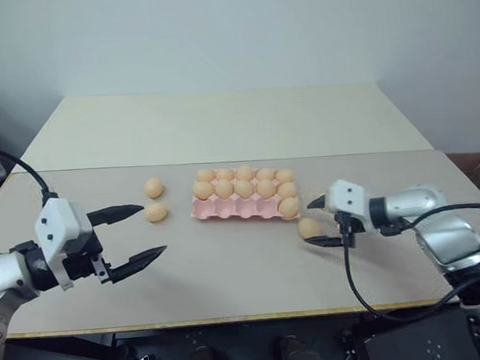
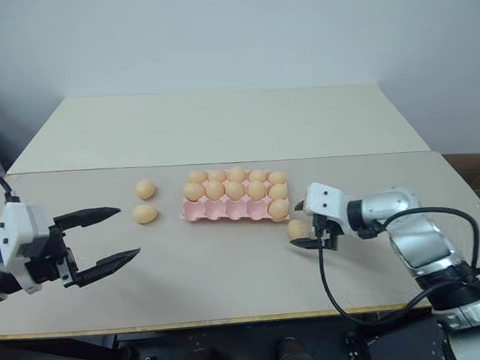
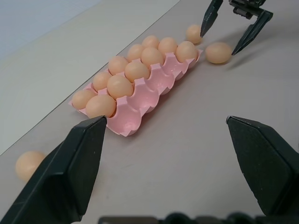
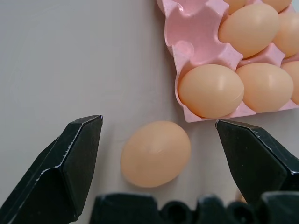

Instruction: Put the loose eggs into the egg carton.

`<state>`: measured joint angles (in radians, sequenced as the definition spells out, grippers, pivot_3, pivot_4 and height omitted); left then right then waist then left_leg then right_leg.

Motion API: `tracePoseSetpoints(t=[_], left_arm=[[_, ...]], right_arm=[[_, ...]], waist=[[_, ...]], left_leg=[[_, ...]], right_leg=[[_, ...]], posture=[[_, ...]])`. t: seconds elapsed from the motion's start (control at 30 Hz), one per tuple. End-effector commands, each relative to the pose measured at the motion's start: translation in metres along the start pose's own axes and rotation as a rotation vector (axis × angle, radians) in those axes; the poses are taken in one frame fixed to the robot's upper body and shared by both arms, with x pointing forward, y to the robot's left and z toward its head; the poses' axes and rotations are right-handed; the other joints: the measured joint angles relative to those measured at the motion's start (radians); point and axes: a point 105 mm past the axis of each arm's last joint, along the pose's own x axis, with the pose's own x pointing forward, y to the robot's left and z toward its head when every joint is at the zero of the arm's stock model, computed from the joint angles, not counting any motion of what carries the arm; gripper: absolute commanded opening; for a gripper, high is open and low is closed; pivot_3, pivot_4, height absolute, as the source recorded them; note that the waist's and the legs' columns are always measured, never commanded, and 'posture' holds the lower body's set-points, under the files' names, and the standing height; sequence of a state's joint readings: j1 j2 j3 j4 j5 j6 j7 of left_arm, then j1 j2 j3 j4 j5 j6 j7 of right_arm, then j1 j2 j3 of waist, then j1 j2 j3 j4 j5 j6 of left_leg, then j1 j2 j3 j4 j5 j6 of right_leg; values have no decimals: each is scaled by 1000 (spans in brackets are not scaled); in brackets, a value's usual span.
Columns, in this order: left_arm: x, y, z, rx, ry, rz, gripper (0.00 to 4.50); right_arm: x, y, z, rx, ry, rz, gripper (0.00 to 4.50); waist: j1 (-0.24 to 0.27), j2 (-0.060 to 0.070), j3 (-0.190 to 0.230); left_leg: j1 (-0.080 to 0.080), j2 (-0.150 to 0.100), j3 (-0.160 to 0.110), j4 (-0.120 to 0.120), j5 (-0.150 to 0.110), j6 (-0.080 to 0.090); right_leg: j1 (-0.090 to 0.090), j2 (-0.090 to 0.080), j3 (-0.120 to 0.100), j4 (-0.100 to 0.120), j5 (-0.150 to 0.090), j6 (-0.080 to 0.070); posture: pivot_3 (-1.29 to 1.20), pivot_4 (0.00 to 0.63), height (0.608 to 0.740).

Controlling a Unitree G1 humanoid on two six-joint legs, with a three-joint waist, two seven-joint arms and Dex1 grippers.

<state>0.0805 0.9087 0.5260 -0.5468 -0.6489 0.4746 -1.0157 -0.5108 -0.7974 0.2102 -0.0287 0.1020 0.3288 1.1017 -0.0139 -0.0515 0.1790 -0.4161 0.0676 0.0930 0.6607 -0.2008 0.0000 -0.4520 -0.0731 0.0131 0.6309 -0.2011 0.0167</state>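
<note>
Pink egg carton (image 1: pixel 240 206) is sitting mid-table (image 1: pixel 230 271), w/ back two rows filled w/ eggs and one more egg in the front row's right-end cup; rest of the front row is standing empty.

Four loose eggs are lying on the table:
- far left egg (image 1: pixel 153 188), well left of carton
- near left egg (image 1: pixel 156 212), just in front of the far one, also left of carton
- right egg (image 1: pixel 309 227), just off carton's front right corner, close to but not touching it
- another egg off carton's right end, mostly hidden behind right pincer.

Right pincer (image 1: pixel 319 221) is reaching in from the right w/ fingers apart, straddling the right egg: one finger on each side, egg sitting in the gap. In right wrist view that egg is lying between the two black tips w/ table showing on both sides, so nothing is being gripped.

Left pincer (image 1: pixel 138 231) is hanging over the table's front left area, fingers wide apart, pointing toward the carton; holding nothing. Near left egg is lying just beyond its upper fingertip, not touching.
</note>
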Motion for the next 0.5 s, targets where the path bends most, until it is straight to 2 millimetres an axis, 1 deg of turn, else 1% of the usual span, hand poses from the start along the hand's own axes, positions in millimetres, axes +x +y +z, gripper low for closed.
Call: tracePoseSetpoints(t=[0.03, 0.17, 0.27, 0.4, 0.47, 0.5], left_arm=[[0, 1, 7, 43, -10, 0, 4466], [-1, 1, 6, 48, -2, 9, 4466], [-2, 1, 5, 52, 8, 18, 4500], [-2, 1, 4, 56, 18, 20, 4500], [-2, 1, 4, 56, 20, 21, 4500], [-2, 1, 3, 55, 25, 22, 4500]], right_arm=[[1, -7, -1, 3, 12, -28, 4500], [8, -6, -7, 26, 29, -20, 4500], [10, -4, -7, 32, 24, -4, 3899], [10, -3, -13, 33, 56, -9, 2555], [8, -5, -13, 31, 57, -23, 2261], [6, -4, -13, 30, 59, -18, 2261]], waist=[[2, 0, 0], [1, 0, 0], [1, 0, 0], [-1, 0, 0], [-1, 0, 0], [-1, 0, 0]], left_leg=[[0, 0, 0, 0, 0, 0], [0, 0, 0, 0, 0, 0], [0, 0, 0, 0, 0, 0], [0, 0, 0, 0, 0, 0], [0, 0, 0, 0, 0, 0], [0, 0, 0, 0, 0, 0]], right_leg=[[0, 0, 0, 0, 0, 0], [0, 0, 0, 0, 0, 0], [0, 0, 0, 0, 0, 0], [0, 0, 0, 0, 0, 0], [0, 0, 0, 0, 0, 0], [0, 0, 0, 0, 0, 0]], posture=[[0, 150, 740], [0, 150, 740], [0, 150, 740], [0, 150, 740], [0, 150, 740], [0, 150, 740]])
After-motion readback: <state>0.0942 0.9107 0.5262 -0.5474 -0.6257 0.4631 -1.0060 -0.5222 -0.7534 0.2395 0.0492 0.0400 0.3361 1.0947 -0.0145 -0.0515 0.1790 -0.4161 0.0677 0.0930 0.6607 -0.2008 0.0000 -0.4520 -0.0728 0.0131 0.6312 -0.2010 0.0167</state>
